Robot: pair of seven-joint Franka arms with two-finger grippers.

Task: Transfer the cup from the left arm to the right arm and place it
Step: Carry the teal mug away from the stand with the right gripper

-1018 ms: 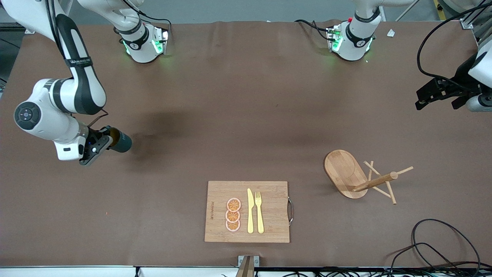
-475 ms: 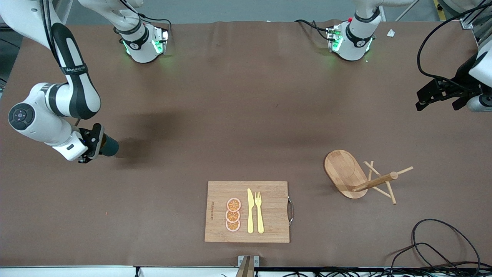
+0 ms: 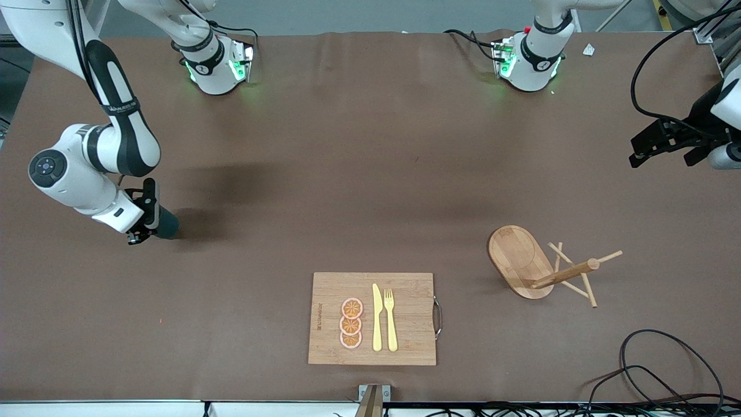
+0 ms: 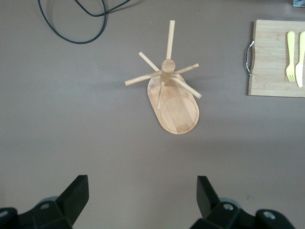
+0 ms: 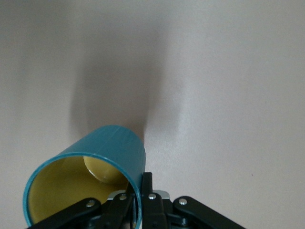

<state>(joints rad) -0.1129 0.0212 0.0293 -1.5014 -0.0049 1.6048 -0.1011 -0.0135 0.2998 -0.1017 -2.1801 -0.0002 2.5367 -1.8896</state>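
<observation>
Looking from the front camera outward, you are seeing:
Cutting board (image 3: 371, 318): lying nearest, carrying orange slices (image 3: 351, 323), a knife (image 3: 377, 317) and a fork (image 3: 391, 319).
Mug rack (image 3: 541, 268): standing toward the left arm's end.
Right end effector (image 3: 151, 217): clenching the cup's (image 3: 166, 223) rim, holding the cup tilted low over the worktop (image 3: 347, 174) at the right arm's end.
Left end effector (image 4: 143, 193): hanging released, waiting over the worktop's edge.
</observation>
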